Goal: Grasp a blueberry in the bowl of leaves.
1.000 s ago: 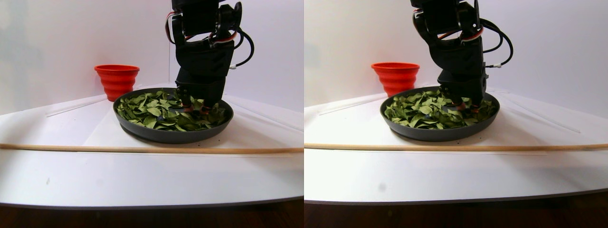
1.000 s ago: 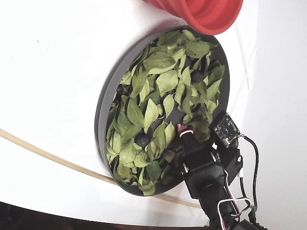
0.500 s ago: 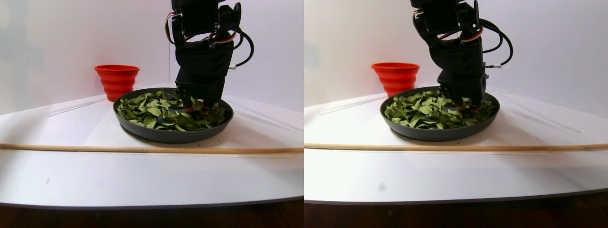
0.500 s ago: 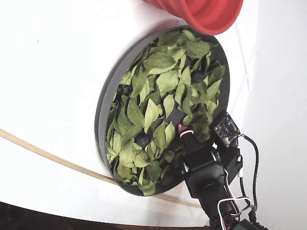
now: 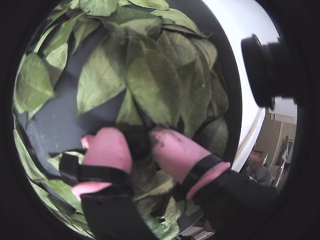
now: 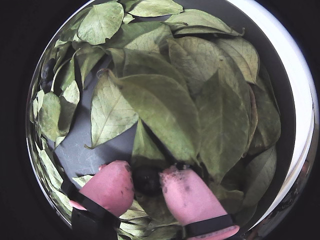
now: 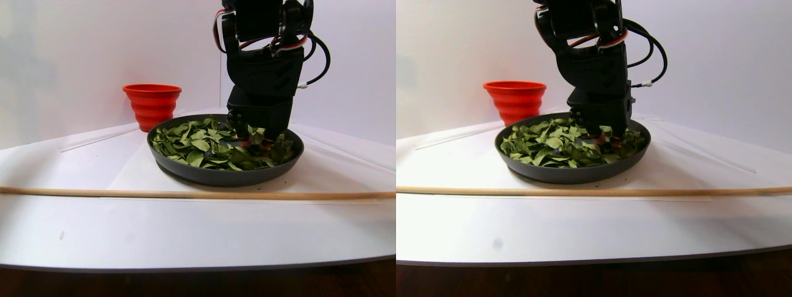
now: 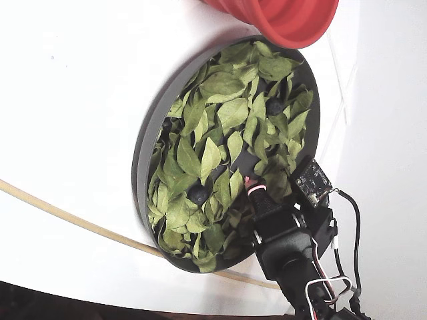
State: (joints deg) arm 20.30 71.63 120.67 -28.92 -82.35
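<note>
The dark grey bowl (image 7: 223, 176) holds many green leaves (image 6: 165, 110). My gripper (image 6: 147, 172) is down in the bowl, and its pink fingertips (image 6: 112, 185) are closed on a dark blueberry (image 6: 146, 181) that rests on the leaves next to a bare patch of the bowl floor (image 6: 80, 155). In a wrist view the same blueberry (image 5: 137, 145) sits between both pads of the gripper (image 5: 135, 135). In the fixed view the gripper (image 8: 253, 183) is at the bowl's lower right, and the held berry is hidden there. Other blueberries (image 8: 198, 193) (image 8: 273, 105) lie among the leaves (image 8: 230, 113).
A ribbed red-orange cup (image 7: 151, 105) stands just behind the bowl, and it also shows in the fixed view (image 8: 287, 20). A thin wooden stick (image 7: 185, 194) lies across the white table in front of the bowl. The bowl rim (image 8: 143, 153) stands above the table.
</note>
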